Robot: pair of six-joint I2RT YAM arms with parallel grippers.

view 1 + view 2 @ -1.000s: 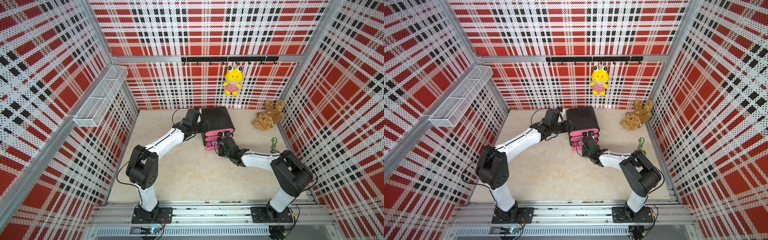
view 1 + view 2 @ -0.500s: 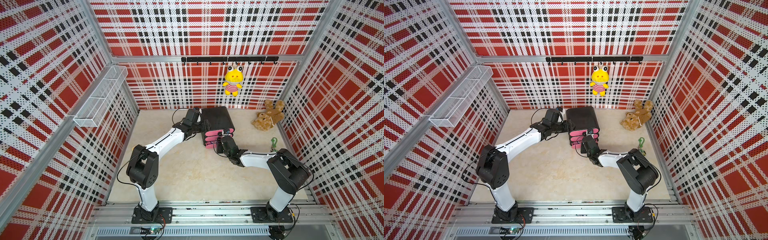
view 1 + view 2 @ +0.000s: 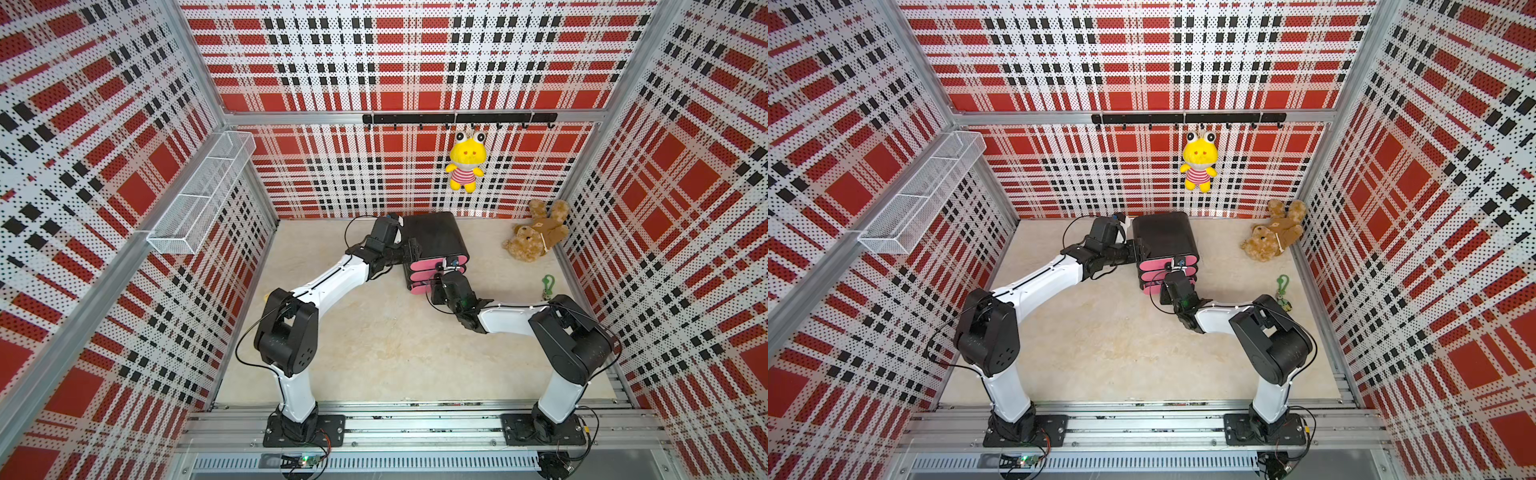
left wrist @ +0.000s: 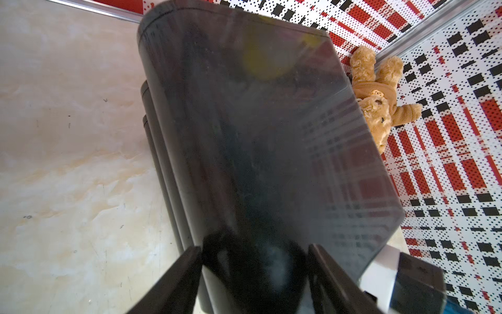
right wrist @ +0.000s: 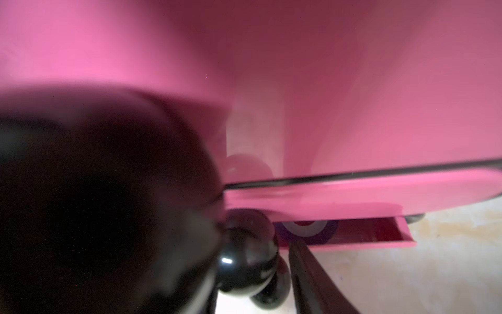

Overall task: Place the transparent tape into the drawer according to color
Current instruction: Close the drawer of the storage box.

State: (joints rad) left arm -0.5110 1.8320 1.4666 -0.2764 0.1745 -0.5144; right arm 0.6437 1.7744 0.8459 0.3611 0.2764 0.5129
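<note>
My right gripper (image 5: 260, 244) brackets the round black knob (image 5: 241, 261) of the lowest pink drawer (image 5: 366, 236); whether it is clamped, I cannot tell. Inside that drawer, which stands ajar, lies a purple tape roll (image 5: 307, 231), visible only in the right wrist view. My left gripper (image 4: 258, 271) straddles the glossy black cabinet (image 3: 436, 237), fingers apart; I cannot tell if it grips. Around them: beige marbled tabletop (image 3: 395, 353), red plaid perforated walls (image 3: 415, 62), and a brown teddy bear (image 3: 536, 230) at upper right in both top views.
</note>
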